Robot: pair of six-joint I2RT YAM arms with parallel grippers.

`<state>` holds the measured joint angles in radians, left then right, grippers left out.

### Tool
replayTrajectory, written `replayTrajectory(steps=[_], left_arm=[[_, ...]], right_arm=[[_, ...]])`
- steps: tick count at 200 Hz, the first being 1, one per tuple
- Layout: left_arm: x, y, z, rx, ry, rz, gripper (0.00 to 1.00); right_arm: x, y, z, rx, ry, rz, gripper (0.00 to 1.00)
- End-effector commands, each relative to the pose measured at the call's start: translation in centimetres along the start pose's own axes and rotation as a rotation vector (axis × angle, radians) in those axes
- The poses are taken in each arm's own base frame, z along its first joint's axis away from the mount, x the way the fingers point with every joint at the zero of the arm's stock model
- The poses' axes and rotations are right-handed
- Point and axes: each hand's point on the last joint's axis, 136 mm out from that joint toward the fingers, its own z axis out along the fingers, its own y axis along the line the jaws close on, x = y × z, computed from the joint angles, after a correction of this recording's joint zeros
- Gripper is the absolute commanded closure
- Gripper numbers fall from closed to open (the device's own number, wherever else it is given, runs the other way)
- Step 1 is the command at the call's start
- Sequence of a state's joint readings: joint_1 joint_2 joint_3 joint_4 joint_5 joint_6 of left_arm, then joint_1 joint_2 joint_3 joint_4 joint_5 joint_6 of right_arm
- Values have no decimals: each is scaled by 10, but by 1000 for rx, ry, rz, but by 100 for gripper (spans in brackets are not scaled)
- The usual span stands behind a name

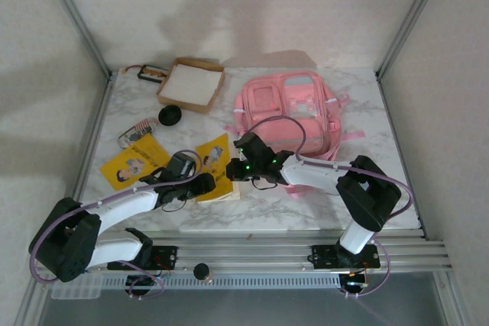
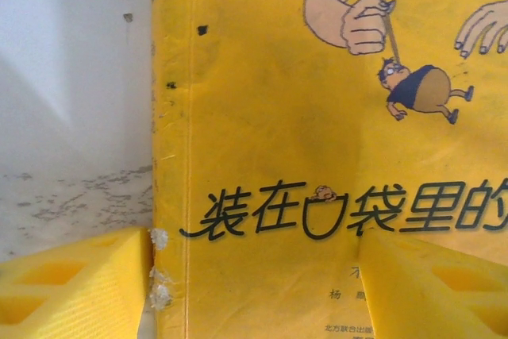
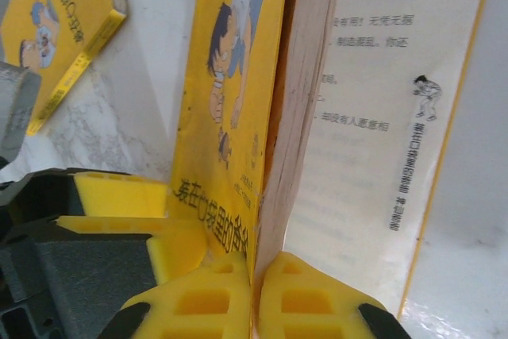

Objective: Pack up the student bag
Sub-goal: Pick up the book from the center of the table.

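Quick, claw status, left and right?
Left claw: open, over a yellow printed book cover.
Right claw: closed on an opened yellow paperback book.

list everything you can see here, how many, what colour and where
student bag: one, pink with pale panels, back right of the table
cardboard box: one, brown with white inside, back, left of the bag
round object: one, black, just in front of the box
small device: one, black and orange with a cable, back left; too small to identify
patterned item: one, pale with dark marks, left side; too small to identify
flat yellow book: one, yellow, front left, lying closed
open yellow book: one, yellow cover, front centre
table: one, white marble
left gripper: one, yellow pads, open over the open yellow book's cover
right gripper: one, yellow pads, shut on the open yellow book's edge
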<state>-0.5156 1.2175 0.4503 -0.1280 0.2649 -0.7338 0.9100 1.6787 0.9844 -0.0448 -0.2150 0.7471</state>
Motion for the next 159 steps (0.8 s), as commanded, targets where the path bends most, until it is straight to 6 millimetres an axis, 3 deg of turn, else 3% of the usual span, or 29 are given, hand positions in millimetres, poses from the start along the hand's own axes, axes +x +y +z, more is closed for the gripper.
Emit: replayTrajectory(steps=[1,67,133,138,159], left_arm=[[-21,-18,-16,64,-71,-30,28],[-64,-46,-81,229,-188,-52,1],[-67,-119,-113,547,-121,-17,1],[-65,-123,-114,566,-117,-14,1],[-60,-154,-129,709,-108,14,5]], right_arm=[[-20,50,-26,-162,-38,-55,100],[-49,83,-97,-373,-107,-92,100],[-62,106,-168,-582,-132,-127,100],[-70,100,-173,-582,-150,-113,100],[-71,99,-182,-626,-155,-98,100]])
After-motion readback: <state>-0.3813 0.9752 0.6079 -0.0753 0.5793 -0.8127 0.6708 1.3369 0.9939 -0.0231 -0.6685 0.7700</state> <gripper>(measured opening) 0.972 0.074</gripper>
